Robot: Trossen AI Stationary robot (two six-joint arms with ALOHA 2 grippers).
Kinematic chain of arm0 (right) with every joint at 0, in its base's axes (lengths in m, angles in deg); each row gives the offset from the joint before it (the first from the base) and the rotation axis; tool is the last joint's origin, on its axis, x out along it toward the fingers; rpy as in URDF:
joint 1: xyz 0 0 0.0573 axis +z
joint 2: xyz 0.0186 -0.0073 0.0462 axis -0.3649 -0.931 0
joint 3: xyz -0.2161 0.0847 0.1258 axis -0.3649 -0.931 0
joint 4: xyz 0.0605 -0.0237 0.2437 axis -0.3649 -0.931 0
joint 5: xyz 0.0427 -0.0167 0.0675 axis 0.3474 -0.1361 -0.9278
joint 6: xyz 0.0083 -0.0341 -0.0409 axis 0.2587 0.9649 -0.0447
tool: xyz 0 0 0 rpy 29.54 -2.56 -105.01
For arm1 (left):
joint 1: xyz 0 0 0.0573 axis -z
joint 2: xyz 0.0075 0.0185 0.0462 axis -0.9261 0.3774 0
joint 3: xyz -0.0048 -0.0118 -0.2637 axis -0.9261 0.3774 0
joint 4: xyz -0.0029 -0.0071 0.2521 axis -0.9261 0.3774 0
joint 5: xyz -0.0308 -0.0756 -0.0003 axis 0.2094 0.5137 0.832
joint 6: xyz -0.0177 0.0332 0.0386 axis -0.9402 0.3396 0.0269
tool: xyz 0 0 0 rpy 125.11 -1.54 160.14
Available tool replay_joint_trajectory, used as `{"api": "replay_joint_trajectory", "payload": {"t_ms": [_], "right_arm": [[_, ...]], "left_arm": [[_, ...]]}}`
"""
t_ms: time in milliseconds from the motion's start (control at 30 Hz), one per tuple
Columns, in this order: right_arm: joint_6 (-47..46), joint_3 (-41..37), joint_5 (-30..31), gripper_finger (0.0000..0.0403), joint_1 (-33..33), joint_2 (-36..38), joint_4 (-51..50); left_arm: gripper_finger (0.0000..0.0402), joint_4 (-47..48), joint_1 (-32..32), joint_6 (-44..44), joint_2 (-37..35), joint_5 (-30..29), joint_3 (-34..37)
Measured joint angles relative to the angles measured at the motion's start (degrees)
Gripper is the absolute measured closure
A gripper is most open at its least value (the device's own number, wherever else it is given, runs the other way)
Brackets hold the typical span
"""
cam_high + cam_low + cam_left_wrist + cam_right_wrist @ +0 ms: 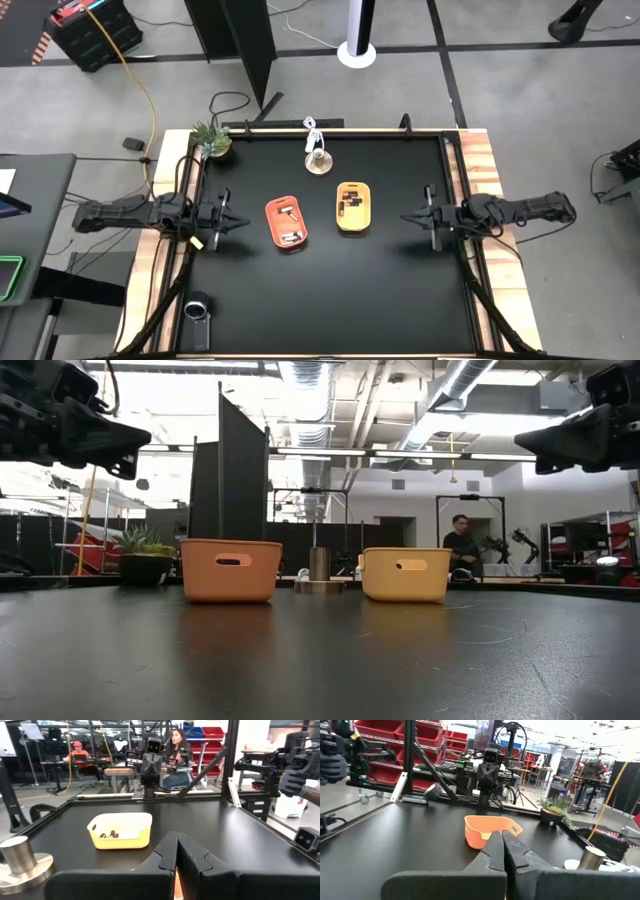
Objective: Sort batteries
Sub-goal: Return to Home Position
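An orange oval tray (285, 222) and a yellow oval tray (353, 206) stand side by side on the black table's middle. Silvery batteries (291, 237) lie in the orange tray, and dark batteries (350, 200) lie in the yellow tray (120, 831). My left gripper (240, 221) hovers level at the table's left, shut and empty, pointing at the orange tray. My right gripper (405, 217) hovers level at the right, shut and empty, pointing at the yellow tray. In the right wrist view the orange tray (487, 832) shows beyond my shut fingers (502, 847).
A metal cylinder on a round base (318, 160) stands near the far edge, with a white cable behind it. A small potted plant (212, 142) sits at the far left corner. A round dark object (197, 310) lies at the near left. People sit beyond the table.
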Motion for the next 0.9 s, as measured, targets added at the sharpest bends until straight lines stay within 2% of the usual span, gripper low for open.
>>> {"api": "replay_joint_trajectory", "payload": {"t_ms": [300,733,900], "right_arm": [[-0.2,0.0,-5.9,0.0403,-4.8,0.0,-1.1],[0.4,0.0,-6.1,0.0391,-5.0,0.0,-1.2],[-6.8,0.0,-6.1,0.0373,-5.0,0.0,-1.1]], "left_arm": [[0.0401,-0.1,-1.8,-0.5,0.0,0.7,0.0],[0.0401,-0.1,-1.9,-0.3,0.0,0.2,0.0],[0.0401,-0.1,-1.9,-1.9,0.0,0.1,0.0]]}}
